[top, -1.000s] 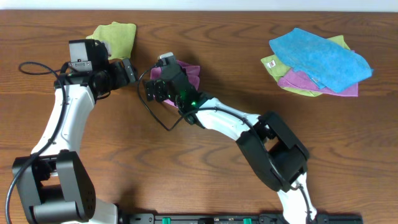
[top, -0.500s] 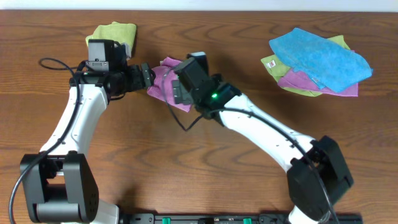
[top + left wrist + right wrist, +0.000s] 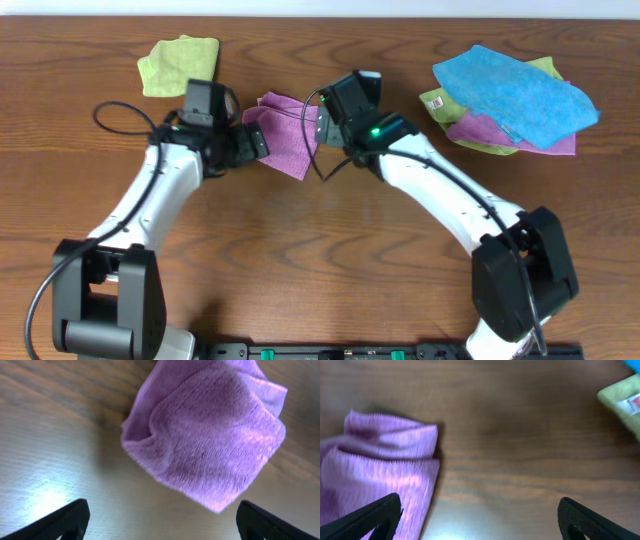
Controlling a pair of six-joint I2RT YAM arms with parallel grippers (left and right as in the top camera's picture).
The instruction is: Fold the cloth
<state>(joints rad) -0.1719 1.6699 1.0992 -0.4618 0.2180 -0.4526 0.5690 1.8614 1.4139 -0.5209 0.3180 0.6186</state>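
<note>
The cloth (image 3: 286,134) is a magenta-purple terry square lying folded and slightly rumpled on the wooden table between my two grippers. My left gripper (image 3: 256,144) stands open at its left edge. In the left wrist view the cloth (image 3: 210,435) lies ahead of the left gripper (image 3: 162,527), with bare table between the fingers. My right gripper (image 3: 319,126) is open at the cloth's right edge. The right wrist view has the cloth (image 3: 380,465) at the left, reaching up to the left finger (image 3: 375,517) of the right gripper (image 3: 480,522), which holds nothing.
A light green cloth (image 3: 180,62) lies at the back left. A pile of cloths (image 3: 515,95) sits at the back right, with blue on top and green and purple beneath. Its green corner with a white tag (image 3: 622,397) shows in the right wrist view.
Both arms have swung to the right. The right gripper has moved from over the cloth's left side to its right edge, uncovering it. The left gripper has come up to the cloth's left edge.
</note>
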